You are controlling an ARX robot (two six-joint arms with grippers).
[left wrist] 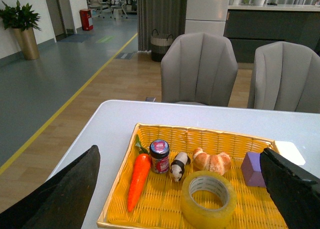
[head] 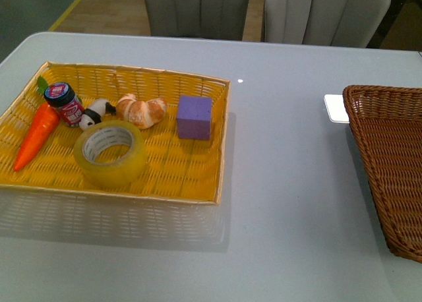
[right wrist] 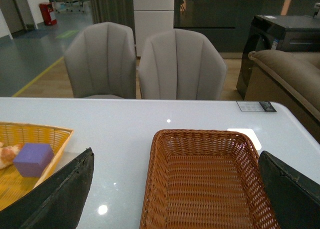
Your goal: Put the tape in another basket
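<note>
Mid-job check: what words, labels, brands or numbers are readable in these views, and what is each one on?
No text reads as words.
On the small dark-lidded jar: a red and white label, print blurred.
On the wide yellowish roll of tape: grey print on the white inner core, too small to read.
On the dark flat card at the white table edge: print too small to read.

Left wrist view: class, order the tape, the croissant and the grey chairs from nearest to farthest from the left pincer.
1. tape, at the near end of the yellow basket.
2. croissant, in the row behind it.
3. grey chairs, beyond the table.
</note>
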